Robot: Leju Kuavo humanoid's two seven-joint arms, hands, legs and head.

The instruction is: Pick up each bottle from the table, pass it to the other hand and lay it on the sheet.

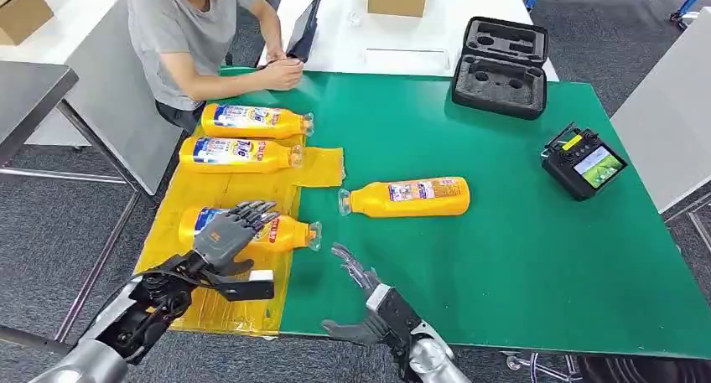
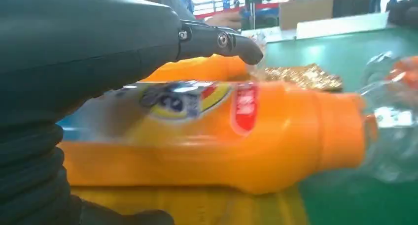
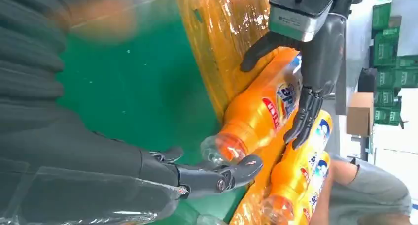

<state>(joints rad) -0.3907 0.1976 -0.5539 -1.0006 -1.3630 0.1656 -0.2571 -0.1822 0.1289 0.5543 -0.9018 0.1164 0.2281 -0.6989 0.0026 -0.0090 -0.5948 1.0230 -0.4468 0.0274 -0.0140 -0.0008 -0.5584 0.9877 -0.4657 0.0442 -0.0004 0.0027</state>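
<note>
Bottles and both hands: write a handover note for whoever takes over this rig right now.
Left hand: over the nearest bottle on the yellow sheet, fingers draped across it; grip or release unclear.
Right hand: open, holding nothing, at the table's near edge.
Done: three bottles lie on the sheet, counting the far bottle and the middle bottle.
Left: the fourth bottle lies on the green table; pick up, pass over, lay down.
</note>
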